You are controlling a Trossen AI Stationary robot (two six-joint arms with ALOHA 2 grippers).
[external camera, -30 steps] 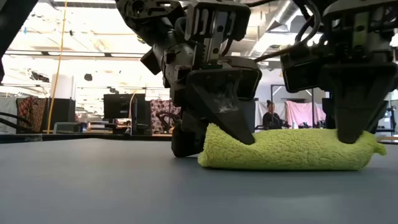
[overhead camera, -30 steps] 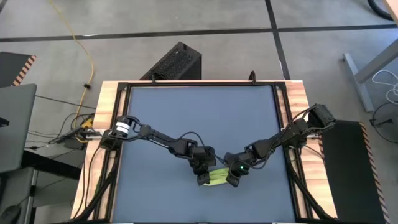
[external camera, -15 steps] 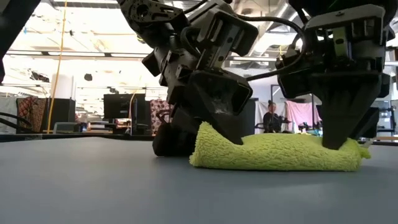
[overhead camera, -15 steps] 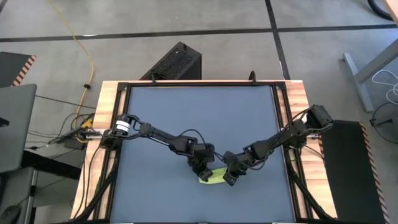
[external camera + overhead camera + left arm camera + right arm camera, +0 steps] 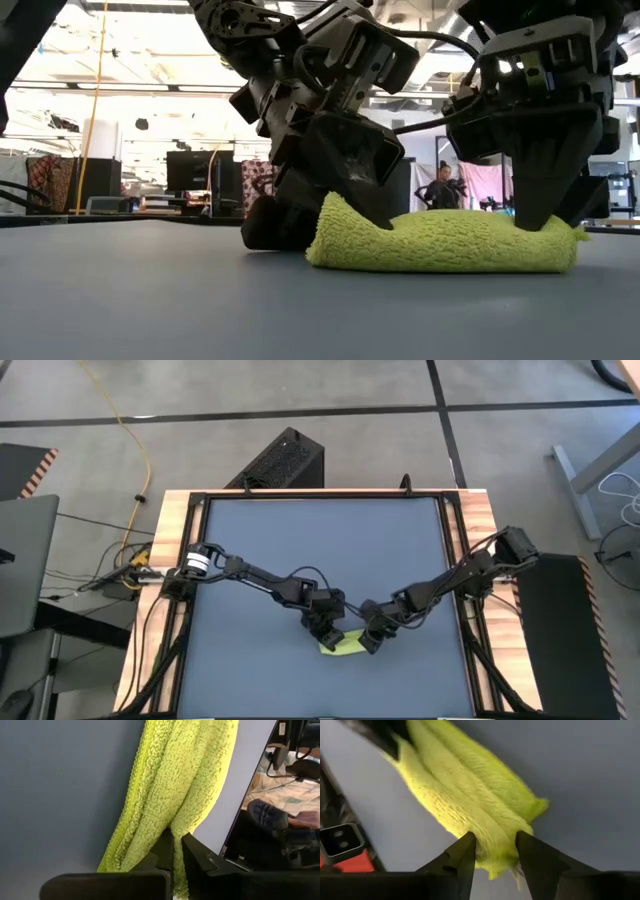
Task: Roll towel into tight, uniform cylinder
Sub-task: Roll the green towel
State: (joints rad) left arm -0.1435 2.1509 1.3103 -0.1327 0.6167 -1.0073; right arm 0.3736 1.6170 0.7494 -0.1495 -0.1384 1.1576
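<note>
The lime towel [image 5: 342, 647] lies as a loose roll on the dark blue-grey mat [image 5: 320, 550], near the mat's front middle. In the low view the towel [image 5: 450, 245] rests on its long side. My left gripper [image 5: 328, 632] is at the roll's left end and is shut on it. My right gripper [image 5: 372, 642] is at the roll's right end, with its fingers partly open around the cloth. Both arms cover much of the towel from above. My left gripper pinches a thin fold of the towel [image 5: 176, 826] between its two nearly closed fingers, near the roll's left end. It comes from above, slanting down [image 5: 375, 218]. The roll lies on the mat. My right gripper has the roll's right end [image 5: 492, 837] between its two fingers, one on each long side. The fingers point down from above and lie across the roll [image 5: 540, 220]. That end rests on the mat.
The mat covers most of the wooden table [image 5: 170, 530]. There is open mat to the far side and to both sides of the towel. A black box [image 5: 285, 460] stands on the floor beyond the far edge. A person [image 5: 440, 185] is in the room behind.
Both grippers have gone a little toward the table's left with the towel, which has slid along the mat and stayed rolled. My left gripper has tipped over more. My right gripper has drawn closer to the left one.
</note>
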